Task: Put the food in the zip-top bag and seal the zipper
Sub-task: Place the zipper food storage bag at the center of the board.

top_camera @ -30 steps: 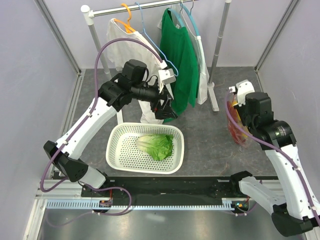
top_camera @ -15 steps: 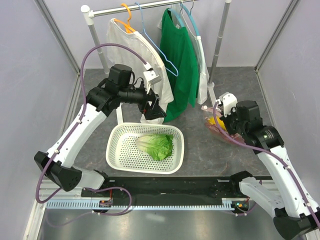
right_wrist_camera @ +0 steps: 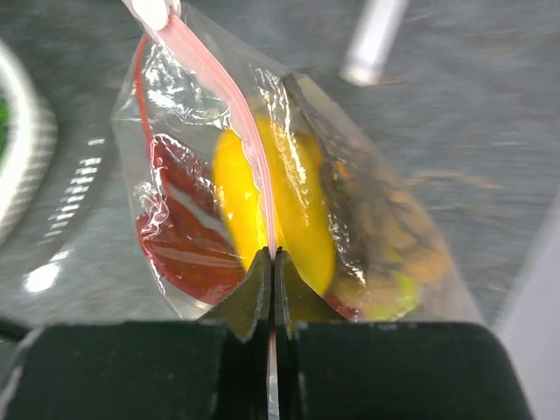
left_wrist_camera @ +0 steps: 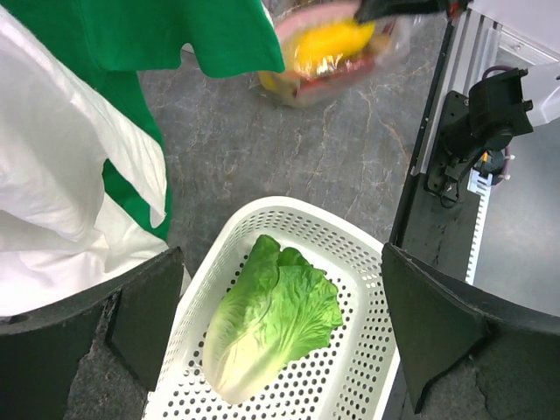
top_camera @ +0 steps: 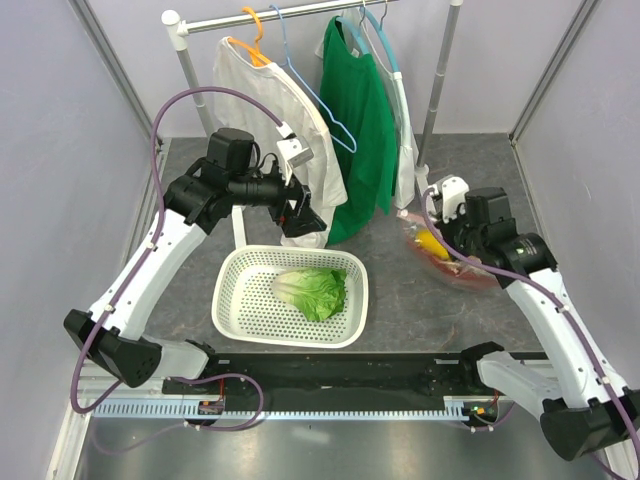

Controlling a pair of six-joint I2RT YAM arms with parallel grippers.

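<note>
**Top external view.** The zip-top bag [top_camera: 462, 268] is held up over the desk [top_camera: 400, 310] toward its right edge, about midway between the near and far edges. The right pincer [top_camera: 437, 222] is at the bag's mouth end, probably to keep the opening under control. The lettuce [top_camera: 315, 290] lies in the white perforated basket [top_camera: 232, 318] near the near edge, left of centre, and is not yet bagged. The left pincer [top_camera: 300, 215] hangs above the basket's far rim, in front of the white shirt [top_camera: 262, 95] and green shirt [top_camera: 362, 115].

**Left wrist view.** The left pincer's jaws stand wide apart and hold nothing. They frame the lettuce below, which suggests a descent onto it. The leaf is pale at the stem end and green and ruffled at the tip.

**Right wrist view.** The right pincer [right_wrist_camera: 270, 262] is pinched tight on the pink zipper [right_wrist_camera: 229, 103], holding the strip taut. The clear, crinkled film shows a yellow toy fruit [right_wrist_camera: 302, 219], a red toy [right_wrist_camera: 179, 241] and a brown longan bunch [right_wrist_camera: 394, 229]. Whether the zipper is sealed cannot be told.
</note>
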